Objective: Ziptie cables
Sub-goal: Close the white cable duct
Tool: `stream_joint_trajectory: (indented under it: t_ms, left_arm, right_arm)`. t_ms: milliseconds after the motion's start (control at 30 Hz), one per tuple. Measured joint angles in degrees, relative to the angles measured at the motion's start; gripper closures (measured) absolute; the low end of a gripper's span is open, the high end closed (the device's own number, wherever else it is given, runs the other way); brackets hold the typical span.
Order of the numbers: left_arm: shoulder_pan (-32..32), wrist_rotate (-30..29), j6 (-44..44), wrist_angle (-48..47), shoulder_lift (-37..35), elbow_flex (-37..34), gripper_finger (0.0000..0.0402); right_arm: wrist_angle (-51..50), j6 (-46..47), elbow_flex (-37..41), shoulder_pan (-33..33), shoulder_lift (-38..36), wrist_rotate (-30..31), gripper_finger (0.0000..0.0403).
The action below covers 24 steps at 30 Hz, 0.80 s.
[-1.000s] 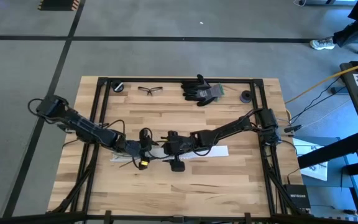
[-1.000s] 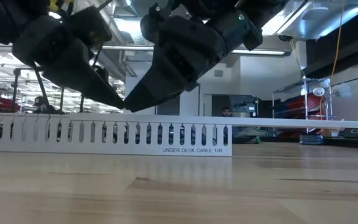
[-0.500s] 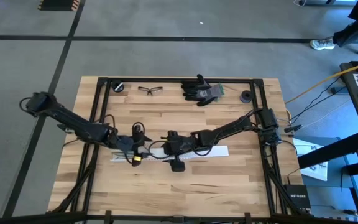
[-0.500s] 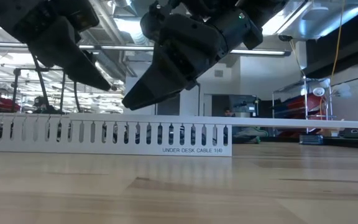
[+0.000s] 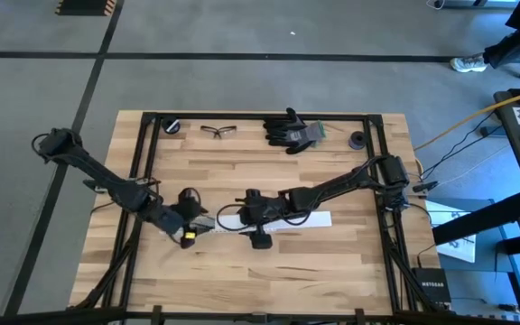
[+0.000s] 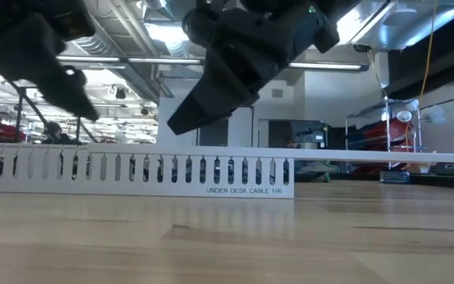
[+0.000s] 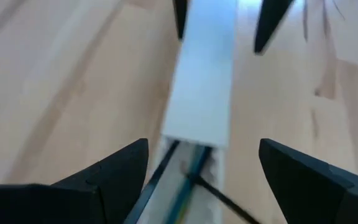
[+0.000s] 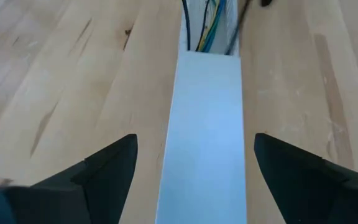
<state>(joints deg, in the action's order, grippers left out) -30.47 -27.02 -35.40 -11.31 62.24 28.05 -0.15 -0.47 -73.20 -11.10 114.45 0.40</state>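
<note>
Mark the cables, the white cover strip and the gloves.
cables (image 8: 209, 25): right wrist view, on the wires emerging past the strip's end.
white cover strip (image 8: 205, 130): right wrist view, mid top face.
gloves (image 5: 292, 131): high view, palm area.

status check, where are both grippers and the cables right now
Left gripper open, over the uncovered end of the rail. Right gripper open, straddling the white cover. Cables lying inside the rail. Nothing in the way.

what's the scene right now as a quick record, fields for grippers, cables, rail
left gripper: open, over the rail's uncovered end
right gripper: open, straddling the white cover
rail: white, slotted, flat on the table
cover: white strip lying along the rail
cables: thin wires showing in the open part of the rail
top edge: gloves, glasses
</note>
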Motion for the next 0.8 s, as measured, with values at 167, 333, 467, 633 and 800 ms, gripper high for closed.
stream_joint_trajectory:
  t_ms: [167, 333, 467, 633, 800]
  left_arm:
    - [-5.8, -2.7, -6.8, -3.0, 0.0, 0.0, 0.0111]
    - [-10.0, -4.4, -10.8, -6.0, 0.0, 0.0, 0.0111]
    - [-12.4, -7.0, -12.2, -6.5, 0.0, 0.0, 0.0111]
    - [-13.2, -8.5, -10.9, -6.8, 0.0, 0.0, 0.0111]
    - [-12.4, -8.9, -8.1, -7.7, 0.1, -0.5, 0.0111]
  right_arm:
    - [2.9, 0.0, 0.1, -1.4, 0.0, 1.7, 0.0093]
    - [6.7, 0.5, 0.1, -2.4, 0.0, 1.9, 0.0093]
    - [8.2, 3.0, 0.1, -3.8, 0.4, 1.0, 0.0093]
    - [7.4, 4.8, 0.2, -4.9, 3.7, 5.8, 0.0093]
    - [3.9, 6.6, 0.0, -4.6, 4.3, 9.2, 0.0093]
